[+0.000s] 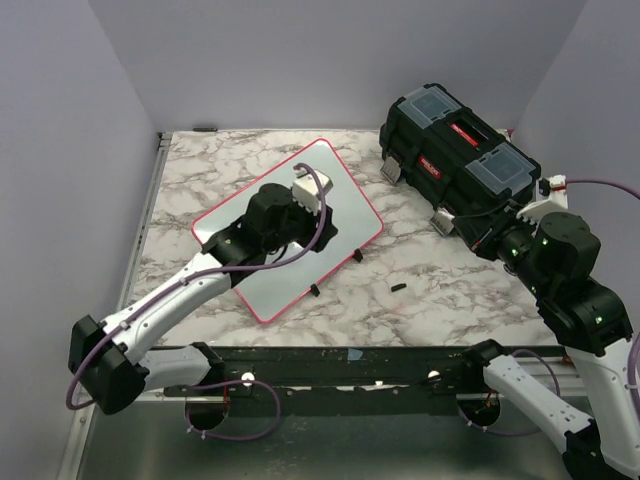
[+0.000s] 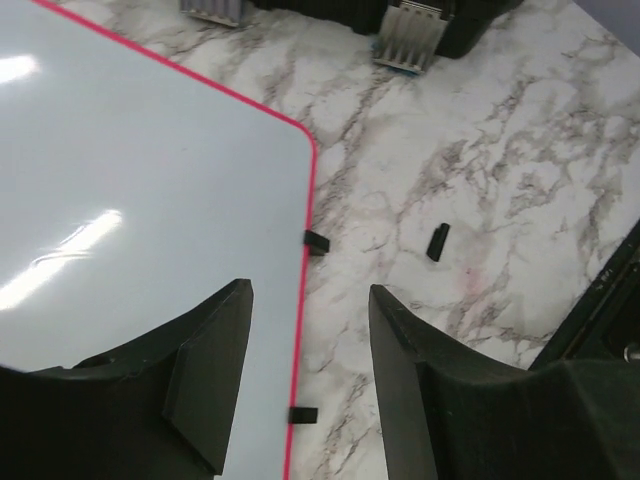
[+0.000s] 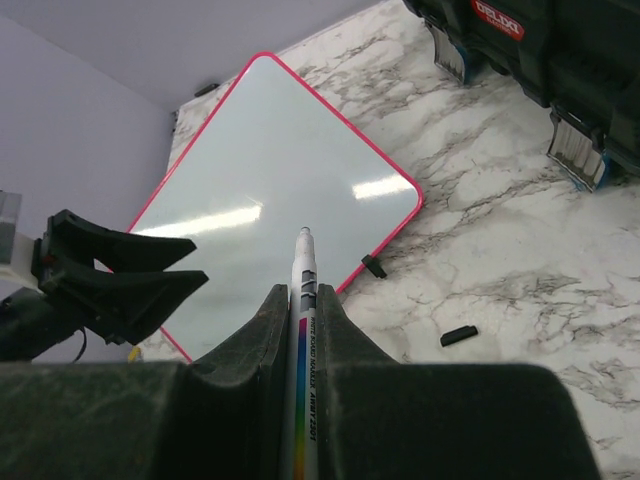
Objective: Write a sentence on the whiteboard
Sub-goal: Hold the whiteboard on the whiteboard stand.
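a: where does the whiteboard [image 1: 345, 205] lie?
b: flat on the marble-patterned table [image 1: 420, 320], turned diagonally, left of the black toolbox [image 1: 462, 150]. its red-pink rim and rounded corners are visible, with small black clips [image 2: 316, 242] along the near-right edge. the surface is bare and glossy; no marker strokes show in any view.

a: state of the left gripper [image 2: 305, 380]?
b: fingers spread, nothing between them. in the left wrist view it hovers over the board's right edge, one finger above the white surface, the other above the marble.

a: and the right gripper [image 3: 300, 330]?
b: pressed together on a marker [image 3: 303, 330], uncapped tip pointing toward the board. the barrel carries a rainbow stripe and small print too fine to read with confidence. in the top view this arm sits well to the right of the board, near the toolbox.

a: any legible writing?
b: a red badge [image 3: 497, 17] on the toolbox lid reads "delixi"-like white letters.

a: loose items?
b: a small black piece [image 1: 397, 288] lies on the marble, apart from the board, probably the marker cap.
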Action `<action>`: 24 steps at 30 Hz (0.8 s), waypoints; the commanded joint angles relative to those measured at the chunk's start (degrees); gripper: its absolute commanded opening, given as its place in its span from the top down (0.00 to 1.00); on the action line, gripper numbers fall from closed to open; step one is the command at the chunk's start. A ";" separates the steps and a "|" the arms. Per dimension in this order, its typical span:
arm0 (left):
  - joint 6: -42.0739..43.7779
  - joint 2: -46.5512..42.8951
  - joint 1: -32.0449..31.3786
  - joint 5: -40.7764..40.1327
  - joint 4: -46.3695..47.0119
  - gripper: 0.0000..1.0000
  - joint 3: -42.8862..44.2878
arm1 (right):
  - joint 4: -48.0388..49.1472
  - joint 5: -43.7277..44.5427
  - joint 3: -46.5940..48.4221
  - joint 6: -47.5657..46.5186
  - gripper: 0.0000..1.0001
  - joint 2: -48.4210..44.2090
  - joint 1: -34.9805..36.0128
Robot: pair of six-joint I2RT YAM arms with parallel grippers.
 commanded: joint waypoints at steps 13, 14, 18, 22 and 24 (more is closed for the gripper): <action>2.79 -12.67 27.28 1.26 -14.56 0.25 4.52 | 3.56 -5.50 -1.33 0.21 0.99 1.43 -0.11; 1.81 -12.41 29.09 0.96 -15.04 0.25 4.96 | 3.59 -5.70 -1.42 0.22 0.99 1.43 -0.09; -2.07 -10.55 37.57 4.77 -15.98 0.25 6.38 | 3.25 -6.51 -1.90 0.15 0.99 1.41 -0.04; -3.95 -10.38 45.99 11.33 -12.92 0.24 5.18 | 2.47 -6.72 -2.41 -0.10 0.99 0.94 -0.06; -3.80 -9.46 48.92 14.75 -11.88 0.22 5.35 | 2.11 -6.72 -2.68 -0.28 0.99 0.84 -0.09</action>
